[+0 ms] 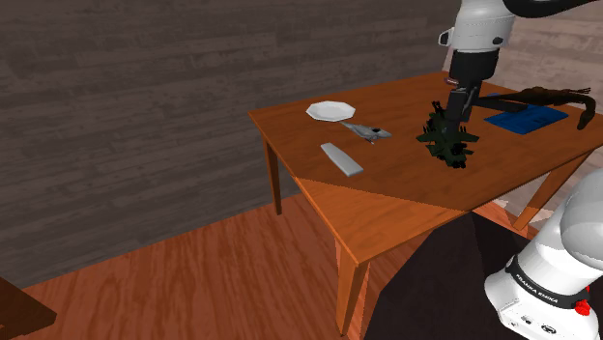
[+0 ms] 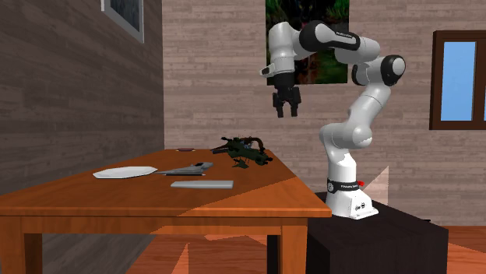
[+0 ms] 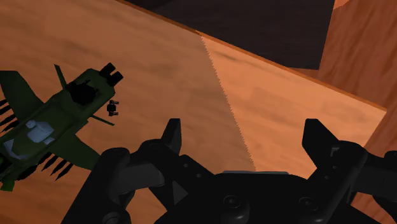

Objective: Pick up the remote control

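Single-arm approach to a flat target. The gripper hangs well above the wooden table, and in the wrist view its two black fingers stand apart with nothing but bare tabletop between them. The remote control, a slim grey bar, lies flat on the table. It sits toward the shoulder view's left of the gripper, near the table edge on that side, and is well apart from the hand. Directly beneath the gripper in the shoulder view is a dark green toy plane, not the target. Between that toy and the remote control rests a small grey model jet, with a white plate just beyond it. The remote control touches neither of these. Its long axis runs diagonally in the shoulder view, from upper left to lower right. In the second exterior view it reads as a near-horizontal strip close to the table's front edge. The coming move is therefore judged to call for a sideways traverse away from the toy plane toward the shoulder view's left, followed by a descent. The wrist would likely need turning so that the fingers close across the bar's narrow width, not along its length. The low profile leaves little to grip, so the fingertips would have to come down close to the tabletop.
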